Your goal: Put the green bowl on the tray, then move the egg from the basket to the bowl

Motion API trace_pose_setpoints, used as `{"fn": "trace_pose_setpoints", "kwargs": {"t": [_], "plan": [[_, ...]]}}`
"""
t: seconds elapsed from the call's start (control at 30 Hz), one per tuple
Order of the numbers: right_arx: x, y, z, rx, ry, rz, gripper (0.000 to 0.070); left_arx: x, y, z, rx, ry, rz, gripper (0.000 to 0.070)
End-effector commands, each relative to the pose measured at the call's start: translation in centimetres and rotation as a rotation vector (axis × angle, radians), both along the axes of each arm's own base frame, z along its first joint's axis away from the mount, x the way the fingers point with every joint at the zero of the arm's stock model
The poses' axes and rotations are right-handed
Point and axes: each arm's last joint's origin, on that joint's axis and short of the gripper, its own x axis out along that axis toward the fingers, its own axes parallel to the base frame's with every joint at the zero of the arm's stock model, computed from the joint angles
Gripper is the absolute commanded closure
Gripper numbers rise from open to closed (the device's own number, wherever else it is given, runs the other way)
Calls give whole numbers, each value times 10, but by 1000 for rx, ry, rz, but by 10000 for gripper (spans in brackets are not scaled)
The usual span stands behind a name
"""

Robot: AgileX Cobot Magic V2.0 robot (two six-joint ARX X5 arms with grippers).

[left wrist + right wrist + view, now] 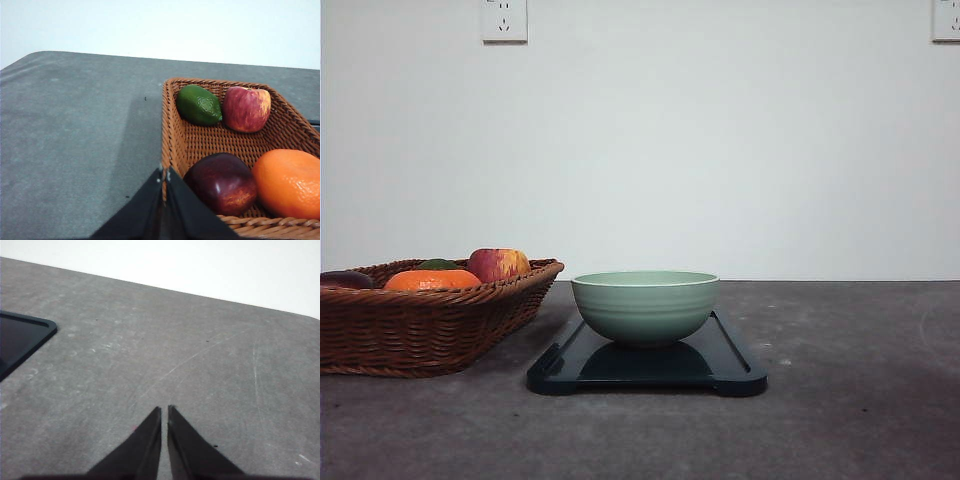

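The green bowl point(645, 306) sits upright on the tray point(735, 362), centre of the front view, so the first half of the job looks done. The egg transfer is what's left, and here's the catch: the basket point(430, 325), at the left edge of the front view just beside the tray, shows no egg in these pictures.

The left wrist view looks down into the basket: a lime point(198, 104) and a red apple point(246, 108) at the far end, a dark plum-like fruit point(222, 183) and an orange point(288, 182) nearer. The front view catches just the fruit tops over the rim.

Left gripper point(165, 176) hangs at the basket's near corner, jaws pinched together, holding nothing. Right gripper point(164, 411), likewise closed on nothing, hovers over bare desk point(200, 365), a tray corner at that frame's left edge.
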Motion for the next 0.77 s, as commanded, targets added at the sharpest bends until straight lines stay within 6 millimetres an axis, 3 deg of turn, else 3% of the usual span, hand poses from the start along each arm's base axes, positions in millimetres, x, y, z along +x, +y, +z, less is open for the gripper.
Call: {"fn": "trace_pose_setpoints", "kwargs": {"t": [0.0,0.73], "plan": [[0,0,0,13,-8,-3,685,1,0,-5,7,5,5,700],[0,0,0,13,-8,-3,685,1,0,-5,7,5,5,700]]}}
